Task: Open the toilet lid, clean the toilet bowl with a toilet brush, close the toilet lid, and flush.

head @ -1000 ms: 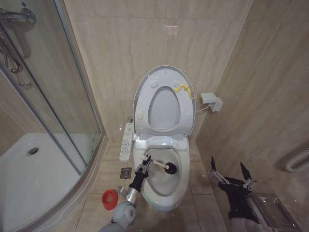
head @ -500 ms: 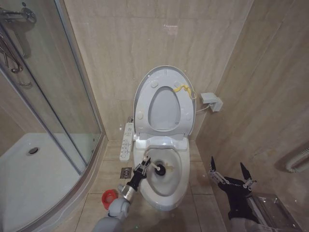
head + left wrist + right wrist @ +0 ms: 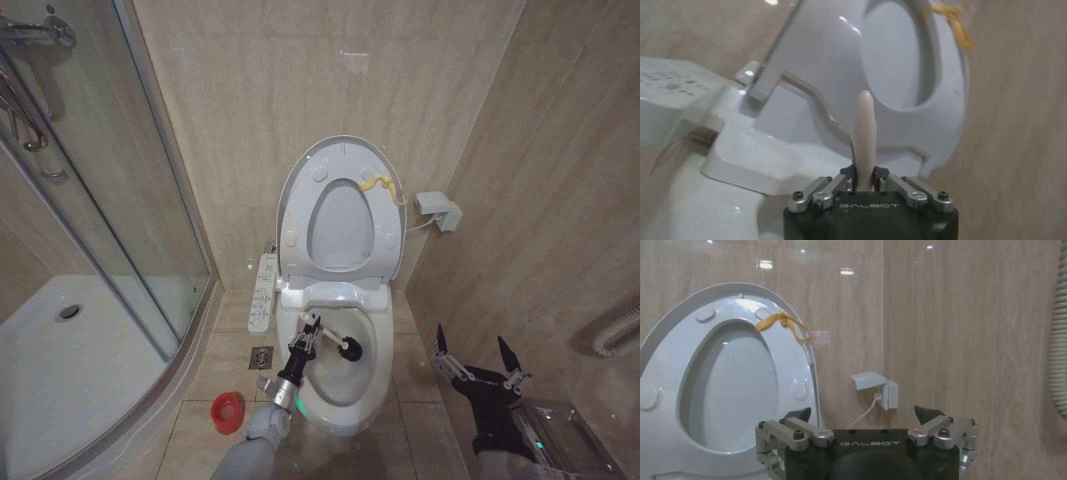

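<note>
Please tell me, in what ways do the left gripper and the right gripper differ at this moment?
The left gripper is shut on the toilet brush and reaches into the toilet bowl; the right gripper is open, holds nothing, and waits beside the bowl near the wall. The left fingers press the handle; the right fingers stand wide apart. Both have the same dark body.

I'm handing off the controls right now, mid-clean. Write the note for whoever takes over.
Left gripper: shut on the toilet brush handle, bristle head down inside the toilet bowl.
Right gripper: open, parked low by the right wall, holding nothing.
Toilet lid: up, leaning on the wall, with the seat.
Red holder: on the floor, left of the bowl.
Done: lid open, brush in bowl.
Left: finish scrubbing, return brush to holder, close lid, flush.
</note>
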Available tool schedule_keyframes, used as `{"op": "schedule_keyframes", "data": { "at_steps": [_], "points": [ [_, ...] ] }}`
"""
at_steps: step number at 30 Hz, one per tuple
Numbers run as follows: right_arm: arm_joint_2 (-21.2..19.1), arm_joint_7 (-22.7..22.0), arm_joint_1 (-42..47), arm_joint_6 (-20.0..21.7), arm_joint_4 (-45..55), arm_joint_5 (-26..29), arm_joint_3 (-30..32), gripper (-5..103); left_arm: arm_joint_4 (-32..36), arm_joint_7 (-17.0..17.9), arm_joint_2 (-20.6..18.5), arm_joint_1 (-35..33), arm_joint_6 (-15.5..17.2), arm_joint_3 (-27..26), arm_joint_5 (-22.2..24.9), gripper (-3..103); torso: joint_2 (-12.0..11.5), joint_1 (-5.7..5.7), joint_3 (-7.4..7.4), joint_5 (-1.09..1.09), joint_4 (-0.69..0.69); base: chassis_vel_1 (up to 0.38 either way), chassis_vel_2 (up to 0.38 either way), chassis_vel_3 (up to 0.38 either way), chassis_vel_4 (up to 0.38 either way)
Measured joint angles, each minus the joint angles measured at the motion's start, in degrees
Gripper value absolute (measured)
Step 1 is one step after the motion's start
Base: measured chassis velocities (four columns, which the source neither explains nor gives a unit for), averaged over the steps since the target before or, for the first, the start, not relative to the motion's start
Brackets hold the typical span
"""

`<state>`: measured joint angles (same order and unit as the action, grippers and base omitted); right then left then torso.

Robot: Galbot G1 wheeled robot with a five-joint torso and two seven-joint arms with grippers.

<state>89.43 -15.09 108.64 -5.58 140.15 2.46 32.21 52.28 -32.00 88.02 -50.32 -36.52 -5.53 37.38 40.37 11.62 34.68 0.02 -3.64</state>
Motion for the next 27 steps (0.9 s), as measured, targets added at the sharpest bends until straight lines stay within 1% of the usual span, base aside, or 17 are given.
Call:
{"op": "schedule_keyframes", "data": {
  "at_steps": [3, 4, 6, 7, 12, 14, 17, 18, 21, 22, 24, 27],
  "points": [
    [0.00, 0.00, 0.00, 0.00, 0.00, 0.00, 0.00, 100, -1.18, -0.60, 0.44, 0.20, -1.13, -1.25, -8.15, 17, 0.01, -0.01, -0.01, 0.00, 0.01, 0.000, 0.000, 0.000, 0.000],
    [0.00, 0.00, 0.00, 0.00, 0.00, 0.00, 0.00, 100, -1.18, -0.60, 0.44, 0.20, -1.13, -1.25, -8.15, 17, 0.01, -0.01, -0.01, 0.00, 0.01, 0.000, 0.000, 0.000, 0.000],
    [0.00, 0.00, 0.00, 0.00, 0.00, 0.00, 0.00, 100, -1.03, -0.79, 0.42, 0.12, -1.58, -1.96, -12.77, 17, 0.01, -0.01, -0.01, -0.01, -0.01, 0.000, 0.000, 0.000, 0.000],
    [0.00, 0.00, 0.00, 0.00, 0.00, 0.00, 0.00, 100, -0.68, -0.78, 0.36, 0.03, -1.63, -2.09, -13.88, 17, 0.00, -0.01, 0.00, -0.02, -0.04, 0.000, 0.000, 0.000, 0.000],
    [0.00, -0.01, 0.00, 0.00, 0.00, 0.00, 0.00, 100, 1.57, -0.15, 0.02, -0.49, -1.18, -1.99, -14.39, 17, 0.00, 0.00, 0.01, -0.03, -0.05, 0.000, 0.000, 0.000, 0.000],
    [0.00, -0.01, 0.00, 0.00, 0.00, 0.00, 0.00, 100, 3.11, 0.49, -0.12, -0.80, -0.49, -1.86, -13.94, 16, -0.01, 0.00, 0.01, -0.03, -0.06, 0.000, 0.000, 0.000, 0.000],
    [0.00, -0.01, 0.00, 0.00, 0.00, 0.00, 0.00, 100, 3.63, 1.30, -0.11, -0.91, 0.23, -1.73, -13.35, 16, -0.01, 0.00, 0.01, -0.03, -0.06, 0.000, 0.000, 0.000, 0.000],
    [0.00, 0.00, 0.00, 0.00, 0.00, 0.00, 0.00, 100, 3.49, 2.04, 0.01, -0.93, 0.48, -1.91, -14.11, 16, -0.01, 0.00, 0.01, -0.03, -0.04, 0.000, 0.000, 0.000, 0.000],
    [0.00, 0.00, 0.00, 0.00, 0.00, 0.00, 0.00, 100, 3.11, 3.75, 0.30, -1.11, 0.89, -3.49, -18.70, 16, -0.01, 0.00, 0.01, -0.03, -0.04, 0.000, 0.000, 0.000, 0.000],
    [0.00, 0.00, 0.00, 0.00, 0.00, 0.00, 0.00, 100, 3.11, 3.75, 0.30, -1.11, 0.89, -3.49, -18.70, 16, -0.01, 0.00, 0.01, -0.03, -0.04, 0.000, 0.000, 0.000, 0.000],
    [0.00, 0.00, 0.00, 0.00, 0.00, 0.00, 0.00, 100, 3.09, 5.05, 0.08, -1.22, 1.69, -4.40, -21.92, 16, -0.01, 0.00, 0.01, -0.02, -0.01, 0.000, 0.000, 0.000, 0.000],
    [0.00, 0.00, 0.00, 0.00, 0.00, 0.00, 0.00, 100, 3.03, 5.64, -0.42, -0.86, 2.20, -4.68, -23.30, 16, -0.01, 0.00, 0.01, -0.02, -0.02, 0.000, 0.000, 0.000, 0.000]
  ]
}}
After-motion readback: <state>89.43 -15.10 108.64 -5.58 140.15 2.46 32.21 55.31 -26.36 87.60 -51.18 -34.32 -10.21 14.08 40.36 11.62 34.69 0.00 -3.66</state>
